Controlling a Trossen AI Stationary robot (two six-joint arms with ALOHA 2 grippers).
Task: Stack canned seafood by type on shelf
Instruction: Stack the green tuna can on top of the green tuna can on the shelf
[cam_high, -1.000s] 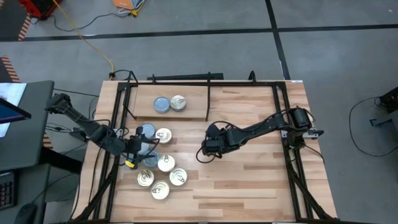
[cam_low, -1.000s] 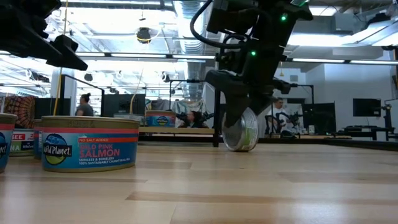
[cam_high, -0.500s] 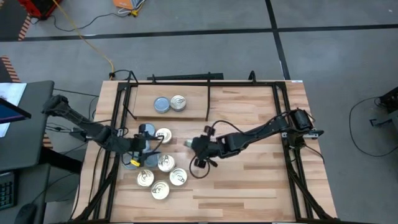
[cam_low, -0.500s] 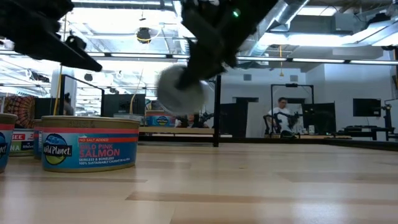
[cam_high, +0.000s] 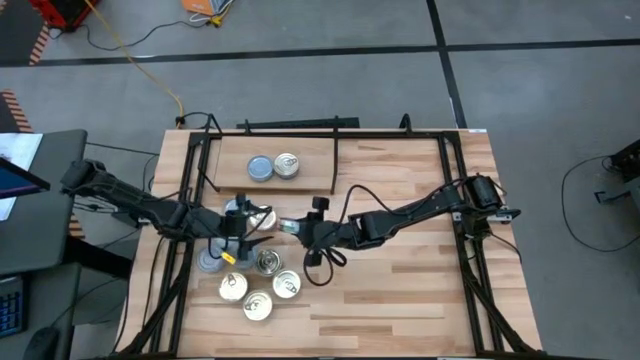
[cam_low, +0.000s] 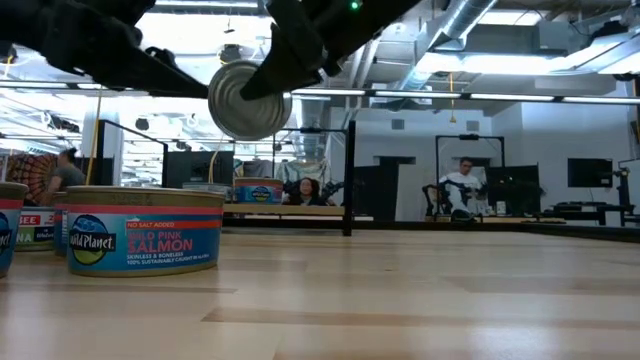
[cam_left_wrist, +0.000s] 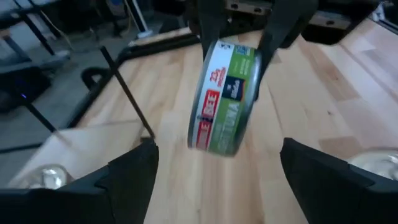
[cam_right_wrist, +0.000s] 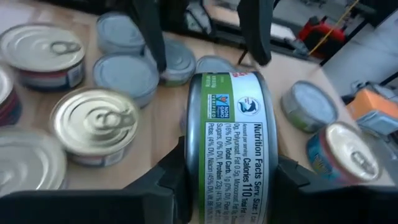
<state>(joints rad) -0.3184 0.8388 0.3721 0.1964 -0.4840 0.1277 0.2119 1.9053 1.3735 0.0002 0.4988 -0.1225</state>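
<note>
The green-labelled flat round tin (cam_right_wrist: 231, 146) hangs on edge above the surface, pinched in my right gripper (cam_right_wrist: 227, 180), curved side toward my spread left gripper (cam_left_wrist: 211, 165) directly opposite, just beside the loose tin cluster (cam_high: 255, 285).

salmon tin (cam_low: 144, 229) label partly unreadable, leftmost tin (cam_low: 10, 225) cropped
</note>
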